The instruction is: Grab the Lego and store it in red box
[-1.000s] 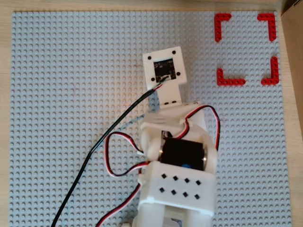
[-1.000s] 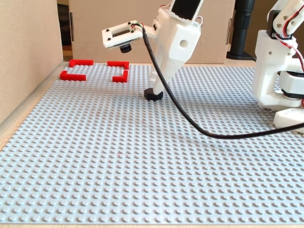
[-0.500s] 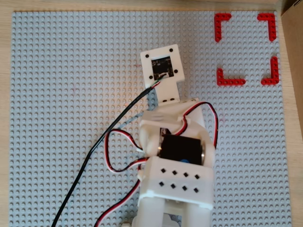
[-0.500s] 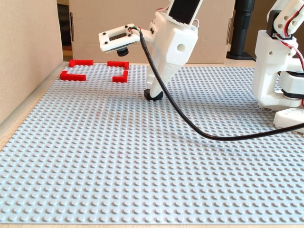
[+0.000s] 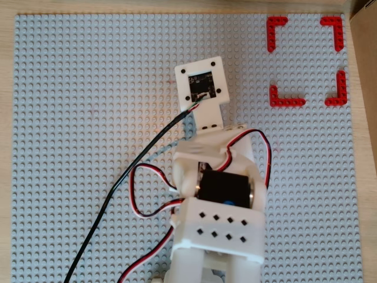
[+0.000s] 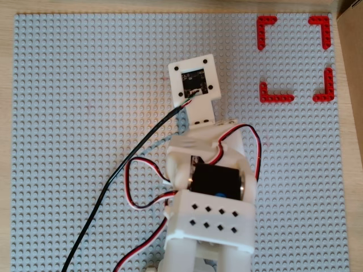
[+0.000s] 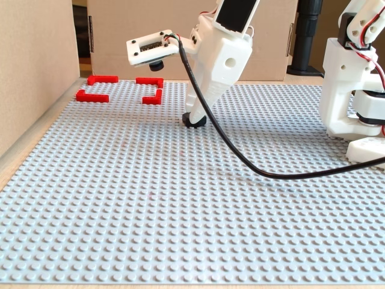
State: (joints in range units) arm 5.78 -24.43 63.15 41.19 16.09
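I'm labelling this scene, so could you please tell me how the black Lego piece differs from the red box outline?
The black Lego piece is one small, dark lump; the red box outline is four flat red corner pieces with gaps between them, far wider overall. In the fixed view the piece sits at the gripper tip, whereas the outline lies apart and untouched, nothing inside it. The arm hides the piece in both overhead views; the outline shows fully. Both rest on the grey studded baseplate.

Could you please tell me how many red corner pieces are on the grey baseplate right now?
4, forming a square outline in an overhead view: top left, top right, bottom left, bottom right. None seems hidden.
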